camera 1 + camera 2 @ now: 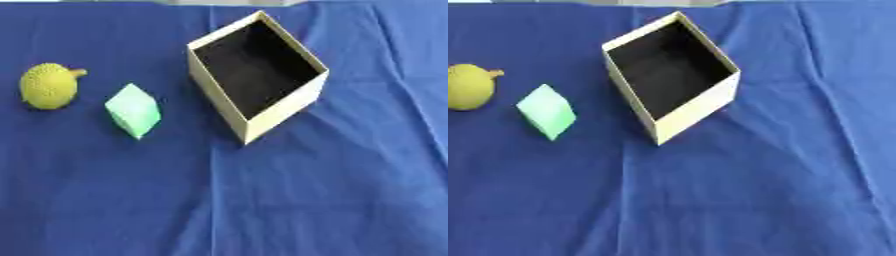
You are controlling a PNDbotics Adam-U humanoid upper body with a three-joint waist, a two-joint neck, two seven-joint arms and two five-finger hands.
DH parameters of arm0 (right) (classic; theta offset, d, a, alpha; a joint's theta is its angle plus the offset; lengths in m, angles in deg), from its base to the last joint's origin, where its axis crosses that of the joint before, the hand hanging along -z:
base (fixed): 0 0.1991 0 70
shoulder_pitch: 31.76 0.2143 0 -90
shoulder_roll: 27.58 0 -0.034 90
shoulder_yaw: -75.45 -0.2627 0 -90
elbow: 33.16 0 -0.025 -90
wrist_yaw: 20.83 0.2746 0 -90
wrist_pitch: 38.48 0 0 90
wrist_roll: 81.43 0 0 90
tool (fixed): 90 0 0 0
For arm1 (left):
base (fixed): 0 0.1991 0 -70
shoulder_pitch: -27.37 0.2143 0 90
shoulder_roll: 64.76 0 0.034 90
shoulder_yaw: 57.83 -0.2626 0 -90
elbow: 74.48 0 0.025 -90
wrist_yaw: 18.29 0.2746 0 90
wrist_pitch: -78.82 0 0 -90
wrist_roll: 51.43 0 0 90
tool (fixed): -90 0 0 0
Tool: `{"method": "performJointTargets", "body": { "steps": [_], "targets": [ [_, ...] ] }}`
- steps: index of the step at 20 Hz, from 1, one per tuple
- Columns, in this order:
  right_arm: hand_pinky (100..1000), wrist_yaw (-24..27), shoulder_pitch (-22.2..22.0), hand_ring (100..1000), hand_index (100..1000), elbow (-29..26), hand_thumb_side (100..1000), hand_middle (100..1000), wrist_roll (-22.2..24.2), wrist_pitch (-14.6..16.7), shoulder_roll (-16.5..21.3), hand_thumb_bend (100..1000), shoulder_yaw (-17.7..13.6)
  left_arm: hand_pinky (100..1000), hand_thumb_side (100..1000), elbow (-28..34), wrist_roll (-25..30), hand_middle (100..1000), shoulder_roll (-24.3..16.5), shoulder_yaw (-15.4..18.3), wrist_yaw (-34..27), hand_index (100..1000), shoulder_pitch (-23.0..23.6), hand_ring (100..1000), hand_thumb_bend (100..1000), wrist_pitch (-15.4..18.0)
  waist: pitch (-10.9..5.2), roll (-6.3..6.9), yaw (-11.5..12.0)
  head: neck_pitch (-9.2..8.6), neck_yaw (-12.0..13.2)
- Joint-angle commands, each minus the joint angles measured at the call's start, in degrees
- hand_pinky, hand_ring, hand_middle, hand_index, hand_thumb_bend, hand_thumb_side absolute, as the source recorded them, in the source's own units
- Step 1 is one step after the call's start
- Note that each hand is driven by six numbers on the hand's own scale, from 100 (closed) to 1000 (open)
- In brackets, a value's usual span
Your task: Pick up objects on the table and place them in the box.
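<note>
- Neither of my hands shows in either view, so I cannot tell whether my fingers are spread, pressed together or pinching anything; nothing of my arms reaches into the scene.
- The box (pixel 259 116) stands open near the middle of the desk (pixel 306 200), turned so one corner points toward me; its dark inside looks empty as far as I can see.
- The green block (pixel 133 110) lies just to the left of the box, apart from it, resting flat on the blue cloth.
- The yellow bumpy fruit (pixel 48 86) with its short stem sits further left, near the block but not touching it.
- Both things are still out on the desk, so I judge the step in hand to be the first pickup.
- To do it well, I would bring my left hand in, since both things lie on that side, and take the green block first because it is nearest the box.
- I would come down from above with my fingers spread across two flat faces, as the block's tilt could let it roll or slip.
- I would lift clear of the near wall before letting go over the opening.
</note>
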Motion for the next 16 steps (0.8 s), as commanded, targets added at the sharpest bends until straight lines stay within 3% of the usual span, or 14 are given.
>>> {"method": "performJointTargets", "body": {
  "steps": [1,11,16],
  "targets": [
    [857,0.0,0.4,764,732,-1.1,602,528,-0.1,0.0,1.2,100,-0.4,711,620,1.0,0.1,792,-0.6,0.2,-0.1,810,-0.4,848,209,0.0,-1.18,0.16,-0.1,0.11,-0.1],
    [857,-0.1,0.5,764,732,-1.1,603,529,-0.8,-0.3,1.4,100,-0.9,714,614,1.0,0.2,793,-1.1,0.2,-0.1,816,-1.0,847,213,-0.5,-1.15,0.22,-0.2,0.86,-0.5],
    [857,-0.5,-0.1,765,732,-1.1,604,528,-1.0,-0.2,1.8,100,-1.0,718,597,1.0,0.7,789,-6.6,-0.2,1.9,829,-1.5,836,204,-2.2,-1.38,0.59,0.2,0.63,-1.0]
  ]
}}
